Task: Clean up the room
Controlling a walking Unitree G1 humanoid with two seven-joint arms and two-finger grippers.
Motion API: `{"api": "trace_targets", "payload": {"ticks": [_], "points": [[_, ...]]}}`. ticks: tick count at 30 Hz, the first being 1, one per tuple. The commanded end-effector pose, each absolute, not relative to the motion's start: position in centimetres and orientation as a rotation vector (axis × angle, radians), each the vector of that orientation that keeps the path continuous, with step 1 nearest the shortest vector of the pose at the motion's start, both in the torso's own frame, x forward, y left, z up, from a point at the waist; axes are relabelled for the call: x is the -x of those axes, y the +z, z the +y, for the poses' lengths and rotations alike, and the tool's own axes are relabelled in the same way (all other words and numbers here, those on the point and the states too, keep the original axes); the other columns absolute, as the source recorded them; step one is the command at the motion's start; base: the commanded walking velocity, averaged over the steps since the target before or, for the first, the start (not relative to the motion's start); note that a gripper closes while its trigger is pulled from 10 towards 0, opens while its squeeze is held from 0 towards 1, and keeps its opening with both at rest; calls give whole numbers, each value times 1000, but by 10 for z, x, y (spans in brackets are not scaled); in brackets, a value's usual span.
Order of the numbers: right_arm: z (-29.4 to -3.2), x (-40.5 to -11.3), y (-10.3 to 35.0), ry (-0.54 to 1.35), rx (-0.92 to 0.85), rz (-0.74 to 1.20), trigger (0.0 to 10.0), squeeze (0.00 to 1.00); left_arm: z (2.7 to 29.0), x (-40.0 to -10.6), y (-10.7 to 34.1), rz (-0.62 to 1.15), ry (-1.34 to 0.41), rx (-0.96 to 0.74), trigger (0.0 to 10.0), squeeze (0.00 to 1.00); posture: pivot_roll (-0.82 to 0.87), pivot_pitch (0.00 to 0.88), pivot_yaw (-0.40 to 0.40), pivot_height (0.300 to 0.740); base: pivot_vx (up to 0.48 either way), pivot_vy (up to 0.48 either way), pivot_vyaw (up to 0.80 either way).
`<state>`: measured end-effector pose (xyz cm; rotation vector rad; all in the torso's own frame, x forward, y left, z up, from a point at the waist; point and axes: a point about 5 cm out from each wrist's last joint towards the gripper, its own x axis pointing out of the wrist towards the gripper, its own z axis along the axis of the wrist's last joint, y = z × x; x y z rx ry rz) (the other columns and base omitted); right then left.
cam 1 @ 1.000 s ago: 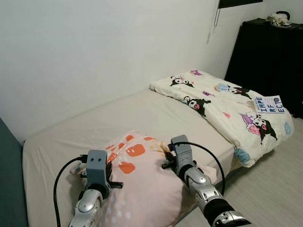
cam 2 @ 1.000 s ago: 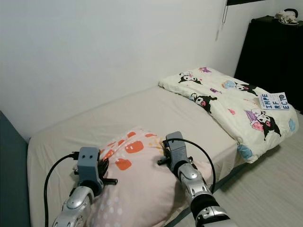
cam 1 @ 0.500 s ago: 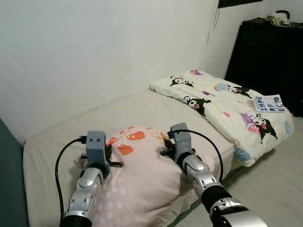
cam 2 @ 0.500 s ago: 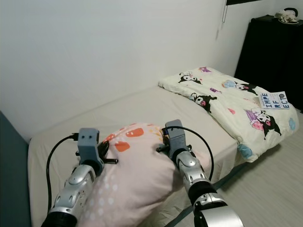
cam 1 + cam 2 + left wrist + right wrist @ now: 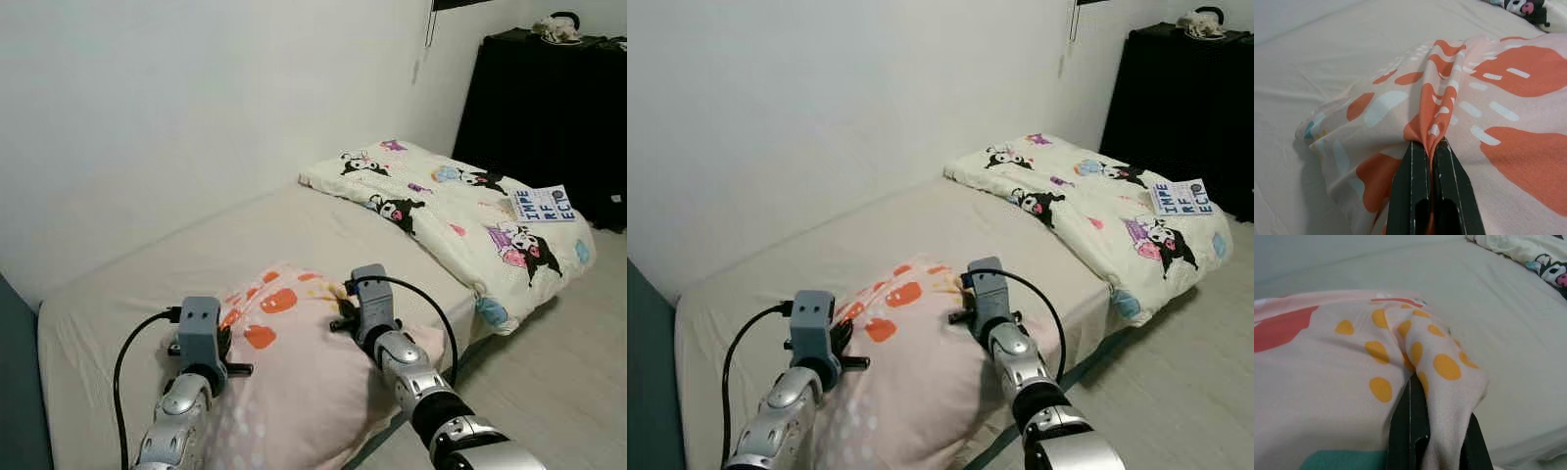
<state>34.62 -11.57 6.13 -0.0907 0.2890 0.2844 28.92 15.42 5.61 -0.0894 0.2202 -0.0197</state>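
Left eye: both arms out front over the bed (image 5: 196, 264). Pink pillow (image 5: 294, 362) with orange patches is held up over the near part of the mattress, toward the bed's near edge, between the two arms. Left tool (image 5: 209, 345) is at its left side, right tool (image 5: 345, 311) at its right upper corner. Cartoon-print duvet (image 5: 460, 211) is bunched at the far end, a printed card (image 5: 541, 204) lying on it. Black cabinet (image 5: 549, 108) stands beyond, against the wall.

Right eye: same layout. Pillow's near end looks close to the mattress edge; floor (image 5: 1176, 372) just past it.

Left wrist: left tool's fingers (image 5: 1413, 191) narrow, pinching a ridge of pillow fabric; orange print bunches up right at the tips. Looks like cover only, not filling.

Right wrist: right tool's fingers (image 5: 1409, 431) narrow too, clamped on a fold with yellow dots, at the pillow's corner.

My read: step in hand is carrying the pillow to its place on the bed, probably toward the head. To do it well: move both arms together at matched height and pace so the fabric isn't stretched between pinches; keep both grips closed until the pillow rests fully on the mattress; avoid dragging it across the sheet; set it flat and square to the wall. Thin-fabric pinches may slip under load.
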Motion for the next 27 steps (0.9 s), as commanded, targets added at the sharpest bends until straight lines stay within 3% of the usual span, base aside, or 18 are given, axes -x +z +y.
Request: {"api": "trace_targets", "payload": {"ticks": [1, 3, 12, 19, 27], "points": [[-114, -349, 70, 293, 92, 231, 10000, 0, 163, -290, 67, 157, 15, 91, 10000, 0, -54, 0, 5, 740, 0, 0, 0], [-113, -350, 72, 308, 100, 217, 10000, 0, 162, -290, 69, 139, 6, 96, 10000, 0, -48, 0, -3, 740, 0, 0, 800], [-110, -343, 66, 334, 94, 209, 10000, 0, 157, -276, 72, 115, 11, 82, 10000, 0, -41, 0, 1, 740, 0, -478, 800], [-110, -343, 63, 327, 46, 226, 10000, 0, 162, -274, 70, 135, 68, 87, 10000, 0, -31, 0, -5, 740, 0, 0, 720], [-111, -342, 62, 317, 56, 235, 10000, 0, 164, -272, 70, 140, 76, 80, 10000, 0, -24, 0, -6, 740, 0, 0, 0]]}}
